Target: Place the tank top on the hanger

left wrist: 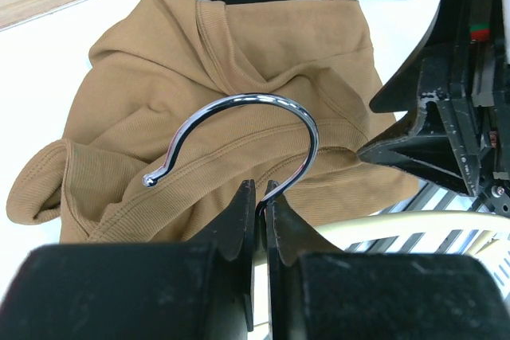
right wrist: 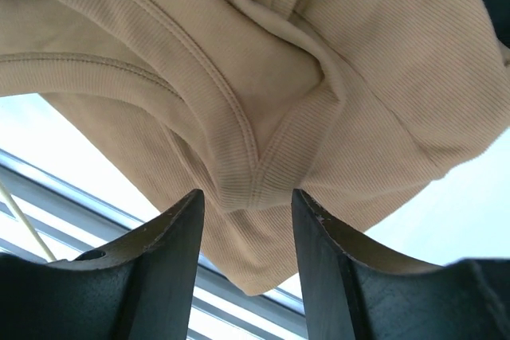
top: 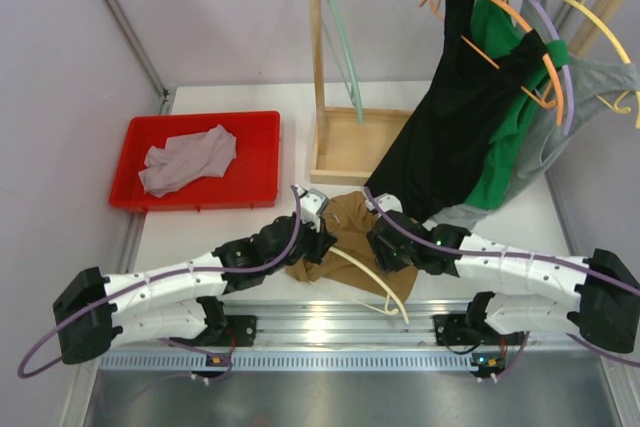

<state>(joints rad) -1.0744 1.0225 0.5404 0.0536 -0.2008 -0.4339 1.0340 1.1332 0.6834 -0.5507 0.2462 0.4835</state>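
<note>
The tan tank top (top: 345, 237) lies crumpled on the table between my two arms; it fills the left wrist view (left wrist: 239, 101) and the right wrist view (right wrist: 263, 77). The cream hanger (top: 372, 282) lies across its near edge, one arm reaching toward the rail. My left gripper (top: 322, 227) is shut on the hanger's metal hook (left wrist: 255, 129) at its base, just above the top. My right gripper (top: 385, 247) is open, its fingers (right wrist: 179, 228) on either side of a ribbed seam fold of the tank top, over the top's right edge.
A red tray (top: 255, 162) with a pale grey garment (top: 188, 159) sits at the back left. A wooden rack (top: 345, 142) at the back holds a black top (top: 460, 117), green and grey garments on coloured hangers. A metal rail (top: 330, 332) runs along the near edge.
</note>
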